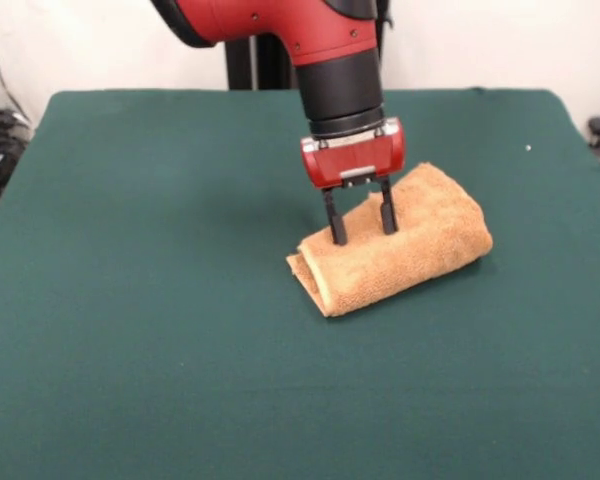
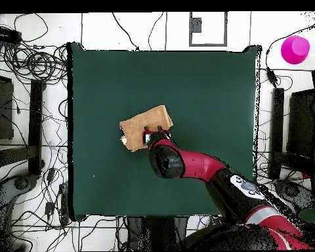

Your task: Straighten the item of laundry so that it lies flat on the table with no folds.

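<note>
The towel [image 1: 400, 243] is seen near the middle of the table [image 1: 130, 330], doubled over into a thick oblong bundle that lies on a slant. At its end nearer the camera in the front view the stacked layers can be made out, with a lower flap sticking out a little from under the rounded upper fold. No woven band or label can be made out in either view. In the overhead view the towel [image 2: 146, 123] is shown as a small slanted oblong, a little off the table's centre, well apart from every edge.

The gripper [image 1: 360, 224] is held upright over the bundle's upper surface, its two dark fingers [image 1: 335, 228] spread apart with their tips at or just pressing into the terry. Nothing is gripped between them.

The task is judged to be hardly begun: no part of the cloth is spread out in a single layer. What is left is the whole unfolding — an upper layer or edge is to be seized, drawn back across the felt, and any remaining fold smoothed out flat.
</note>
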Controlling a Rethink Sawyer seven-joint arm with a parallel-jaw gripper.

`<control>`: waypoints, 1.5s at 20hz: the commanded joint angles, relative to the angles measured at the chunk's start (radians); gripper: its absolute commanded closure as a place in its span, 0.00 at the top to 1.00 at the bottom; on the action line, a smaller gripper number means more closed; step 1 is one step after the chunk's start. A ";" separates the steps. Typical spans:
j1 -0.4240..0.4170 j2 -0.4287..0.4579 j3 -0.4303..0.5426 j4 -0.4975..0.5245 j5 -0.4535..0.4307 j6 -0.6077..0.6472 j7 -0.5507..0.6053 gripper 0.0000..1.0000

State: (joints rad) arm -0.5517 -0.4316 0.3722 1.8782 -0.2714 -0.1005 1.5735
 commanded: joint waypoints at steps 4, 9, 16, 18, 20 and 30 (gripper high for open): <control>0.015 0.063 0.117 -0.007 0.099 0.128 0.190 1.00; 0.012 0.065 0.118 0.006 0.135 0.140 0.199 1.00; 0.014 0.061 0.112 0.013 0.154 0.145 0.196 1.00; 0.015 0.060 0.111 0.016 0.159 0.143 0.198 1.00; 0.017 0.057 0.109 0.019 0.162 0.134 0.200 1.00; 0.025 -0.015 0.098 0.080 0.201 0.188 0.216 1.00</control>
State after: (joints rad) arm -0.5528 -0.4319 0.3782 1.8915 -0.1593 -0.0831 1.5735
